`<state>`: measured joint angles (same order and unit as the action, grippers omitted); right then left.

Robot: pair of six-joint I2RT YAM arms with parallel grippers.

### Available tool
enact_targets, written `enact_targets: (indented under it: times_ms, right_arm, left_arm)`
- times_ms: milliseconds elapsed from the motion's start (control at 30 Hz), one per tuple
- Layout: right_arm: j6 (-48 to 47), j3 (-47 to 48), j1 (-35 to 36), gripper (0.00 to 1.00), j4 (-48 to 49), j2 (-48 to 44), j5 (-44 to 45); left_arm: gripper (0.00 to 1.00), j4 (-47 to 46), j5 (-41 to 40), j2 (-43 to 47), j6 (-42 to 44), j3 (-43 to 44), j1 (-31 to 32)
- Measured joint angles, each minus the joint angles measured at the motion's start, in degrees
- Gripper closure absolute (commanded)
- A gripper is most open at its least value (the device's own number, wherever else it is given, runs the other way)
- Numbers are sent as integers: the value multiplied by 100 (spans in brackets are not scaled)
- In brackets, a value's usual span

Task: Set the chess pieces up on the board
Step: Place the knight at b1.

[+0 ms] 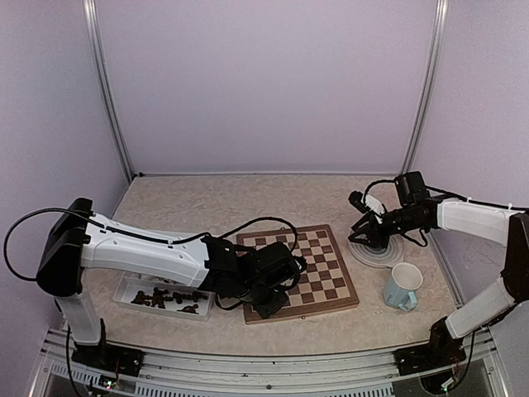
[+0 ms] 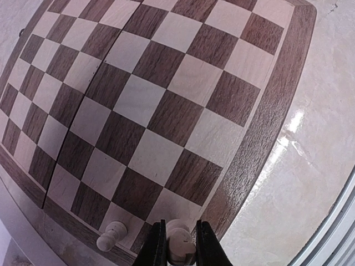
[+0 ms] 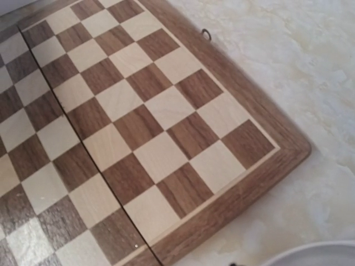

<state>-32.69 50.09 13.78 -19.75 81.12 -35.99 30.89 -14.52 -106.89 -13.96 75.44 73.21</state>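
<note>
Evidently the left pincer [image 2: 179,228] is clamped on a pale piece [image 2: 178,244], gripping its sides so the base stays free to land flat. It hovers at the corner of the board [image 2: 166,111] nearest the left arm, where the back rank belongs. Just beside it a pale pawn [image 2: 112,234] seems to stand at the same edge. Every other square in view is bare, so the setup looks barely begun. Dark pieces [image 1: 169,298] lie in a white tray [image 1: 124,289] on the desk [image 2: 310,166], within the left arm's reach. The right pincer [image 1: 369,233] hangs above a round plate [image 1: 374,255] off the board, likely to avoid crowding. Its fingers are partly apart.
</note>
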Motion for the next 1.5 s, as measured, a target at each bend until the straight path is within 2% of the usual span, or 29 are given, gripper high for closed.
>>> enact_targets:
  times_ms: [567,1267,1400,1500]
  right_arm:
    - [-7,0,0,61,-4,240,-138]
    - [-46,2,0,60,-17,439,-254]
    - [-46,2,0,60,-20,439,-262]
    - [-46,2,0,60,-22,442,-262]
  left_arm:
    - [100,-588,505,-39,-20,-293,-389]
    - [100,-857,579,57,-227,-503,-321]
    - [86,-857,531,72,-251,-522,-295]
    - [80,-857,522,72,-254,-522,-293]
